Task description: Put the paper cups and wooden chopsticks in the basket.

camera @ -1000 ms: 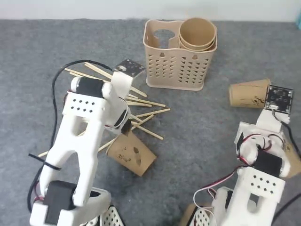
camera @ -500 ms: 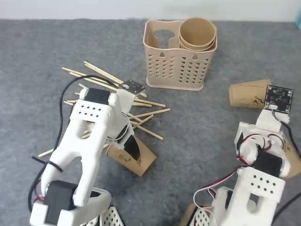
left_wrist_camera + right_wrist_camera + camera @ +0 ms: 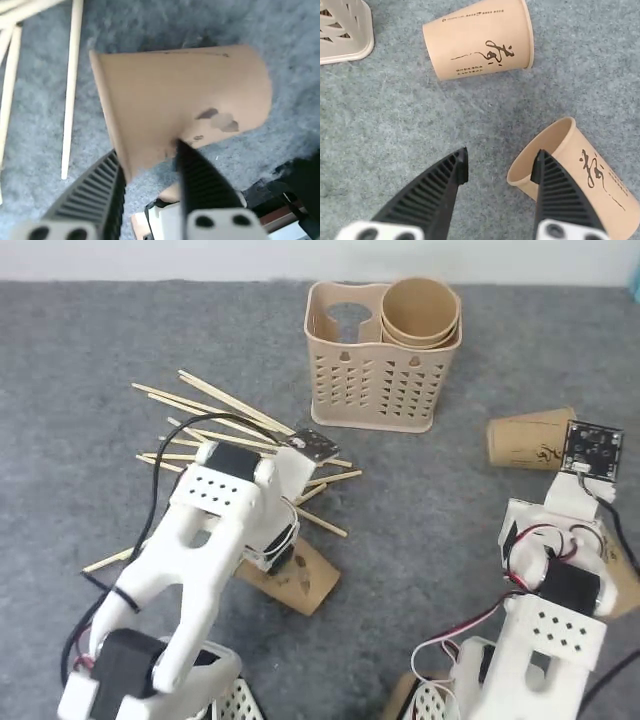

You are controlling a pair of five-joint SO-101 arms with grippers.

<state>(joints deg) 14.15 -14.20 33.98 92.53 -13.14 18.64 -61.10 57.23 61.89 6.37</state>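
We take the basket (image 3: 372,360), near the table's far edge, as reference. Two nested cups (image 3: 420,310) fill one compartment; the other stands open. Three loose cups lie on their sides: the side cup (image 3: 525,440) beside the basket, the outer cup (image 3: 575,170) farther out, and the near cup (image 3: 185,100) in front. The chopsticks (image 3: 220,420), roughly ten with some hidden by an arm, lie scattered before the basket. Open carpet (image 3: 450,500) separates basket and outer cup. The left gripper (image 3: 148,152) is closing, with the near cup's edge between its tips. The right gripper (image 3: 501,155) is released over carpet.
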